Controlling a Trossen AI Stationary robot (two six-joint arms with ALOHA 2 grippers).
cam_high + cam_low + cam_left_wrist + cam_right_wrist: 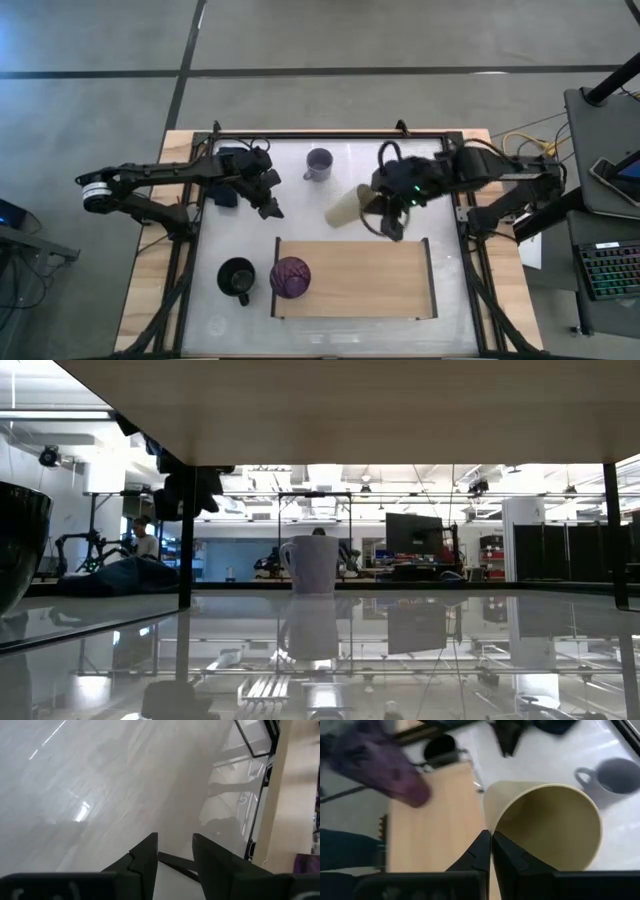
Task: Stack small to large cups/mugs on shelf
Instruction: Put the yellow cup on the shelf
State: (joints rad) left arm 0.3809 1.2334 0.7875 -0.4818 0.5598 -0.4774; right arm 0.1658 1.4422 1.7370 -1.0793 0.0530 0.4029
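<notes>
From above, we see our left gripper hovering over bare white tabletop, its two dark fingers standing apart with nothing between them. Just behind it, toward the left arm's wrist, lies a crumpled dark blue cloth. Ahead of that gripper and nearer the table's front edge stands the larger black handled mug on the tabletop, and a short way to its right is the translucent purple tumbler, which sits on the left end of the flat light-wood shelf board with thin black end rails. To the right of the left gripper, toward the back of the table, the grey-lavender handled mug stands upright by itself, well apart from the shelf. Further right, our right gripper hangs just over the shelf's back edge, its fingers pressed together on the rim of the pale yellow plastic cup. The cup is tilted on its side, off the table, its open mouth at the gripper and its base pointing away to the left, between the grey-lavender mug and the shelf.
</notes>
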